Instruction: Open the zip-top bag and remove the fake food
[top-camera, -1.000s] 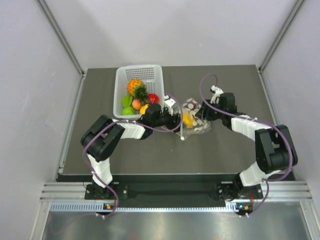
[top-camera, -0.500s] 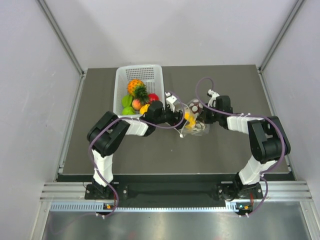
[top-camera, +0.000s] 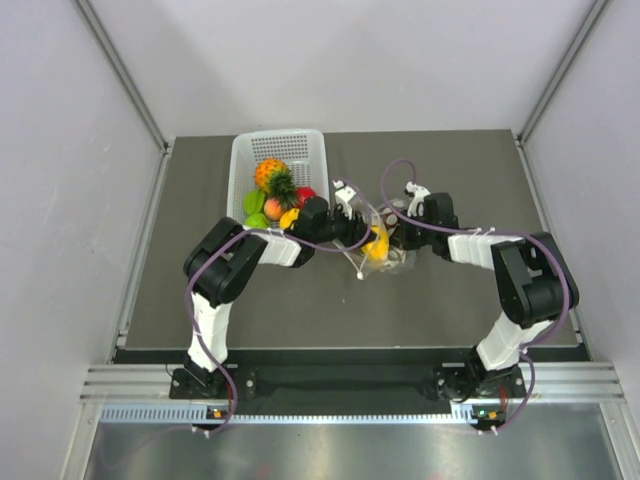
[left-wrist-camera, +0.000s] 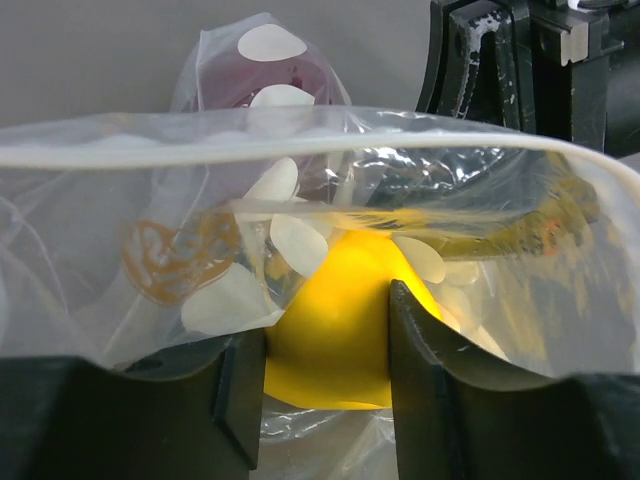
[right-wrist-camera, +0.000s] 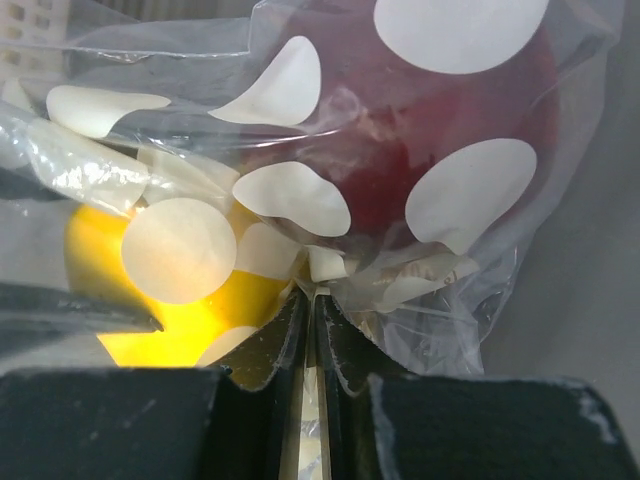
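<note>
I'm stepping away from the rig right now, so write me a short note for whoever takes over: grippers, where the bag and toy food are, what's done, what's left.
Left gripper: closed on the yellow pepper in the bag, whose mouth looks open.
Right gripper: shut, pinching a fold of the bag.
Maroon piece: inside the bag, beside the pepper.
Pineapple: in the white basket.
Done: bag apparently open, pepper gripped.
Left: pull the pepper out, then the maroon piece.
</note>
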